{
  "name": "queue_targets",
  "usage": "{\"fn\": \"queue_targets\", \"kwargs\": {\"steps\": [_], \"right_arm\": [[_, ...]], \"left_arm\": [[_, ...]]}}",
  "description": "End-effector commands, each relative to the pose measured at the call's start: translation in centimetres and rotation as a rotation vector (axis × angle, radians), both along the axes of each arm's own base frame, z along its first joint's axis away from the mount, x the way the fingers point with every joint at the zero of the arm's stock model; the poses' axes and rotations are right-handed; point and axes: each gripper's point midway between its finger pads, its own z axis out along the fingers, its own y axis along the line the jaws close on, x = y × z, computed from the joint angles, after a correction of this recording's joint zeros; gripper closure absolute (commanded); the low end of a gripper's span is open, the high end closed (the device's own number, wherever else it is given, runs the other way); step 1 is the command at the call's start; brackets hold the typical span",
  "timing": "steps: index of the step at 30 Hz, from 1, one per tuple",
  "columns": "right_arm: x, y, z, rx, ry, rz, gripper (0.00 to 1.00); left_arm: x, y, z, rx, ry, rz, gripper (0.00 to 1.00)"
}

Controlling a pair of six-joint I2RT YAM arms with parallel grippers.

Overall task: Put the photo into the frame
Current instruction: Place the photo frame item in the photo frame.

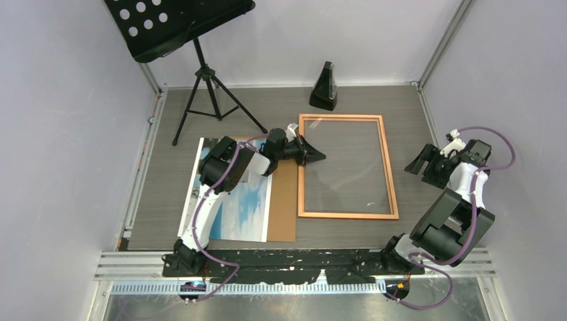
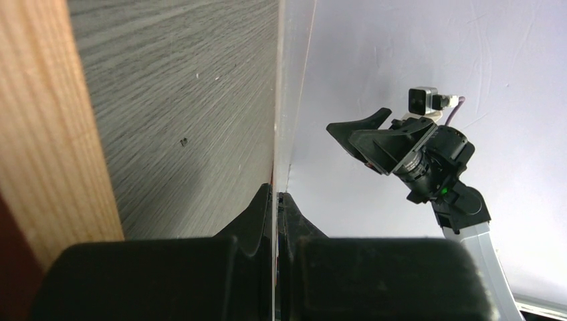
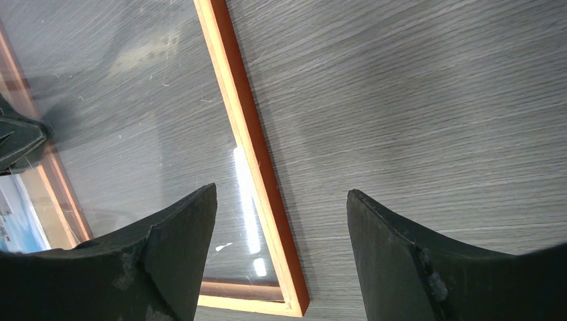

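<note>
Copper-orange thin wooden rectangular frame [image 1: 348, 215]; white-bordered blue-sky paper photo [image 1: 247, 207]; plain brown backing board [image 1: 286, 200]; grey woodgrain tabletop [image 1: 374, 100]

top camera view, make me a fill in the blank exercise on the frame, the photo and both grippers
1. The left gripper, by the left rail of the frame, is ____.
2. The right gripper, right of the frame, is ____.
3. The photo lies on a ____ backing board.
4. In the top view, the photo lies ____ of the frame.
Missing words: shut; open; brown; left.
</note>
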Motion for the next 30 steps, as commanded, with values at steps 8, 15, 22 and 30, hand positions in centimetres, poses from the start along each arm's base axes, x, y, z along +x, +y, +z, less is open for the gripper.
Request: {"fn": "queue_targets", "kwargs": {"steps": [8, 15, 22, 30], "right_arm": [[0.23, -0.20, 0.88, -0.013, -0.037, 0.002, 0.23], [0.22, -0.16, 0.85, -0.010, -0.036, 0.002, 0.23], [0.20, -0.21, 0.89, -0.012, -0.037, 0.001, 0.23], [0.21, -0.13, 0.90, -0.011, -0.038, 0.003, 0.23]], "left_arm": [[0.75, -0.33, 2.40, -0.018, -0.086, -0.017, 1.00], [1.12, 0.02, 2.30, -0.006, -0.092, -0.015, 1.00], [1.18, 0.19, 2.25, 0.001, -0.091, -0.016, 1.00], [1.25, 0.21, 2.16, 0.008, -0.092, -0.018, 1.00]]}}
